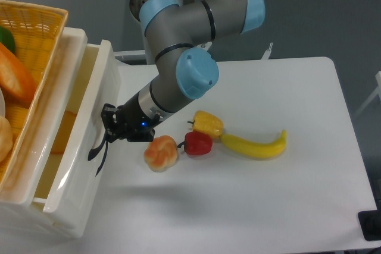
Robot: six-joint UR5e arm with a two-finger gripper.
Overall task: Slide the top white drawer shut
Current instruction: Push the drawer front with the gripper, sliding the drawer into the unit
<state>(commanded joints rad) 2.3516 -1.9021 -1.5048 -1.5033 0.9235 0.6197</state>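
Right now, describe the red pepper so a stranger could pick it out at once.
Start at the white table and find the row of toy food near its middle, right of the white cabinet. The red pepper sits between a pale orange pumpkin-like piece and a yellow banana, just below a yellow pepper; it is the only red item.

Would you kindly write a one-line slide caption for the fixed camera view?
UR5e gripper at the front of the nearly closed top white drawer.

white top drawer (83,165), yellow banana (255,145), red pepper (197,143)
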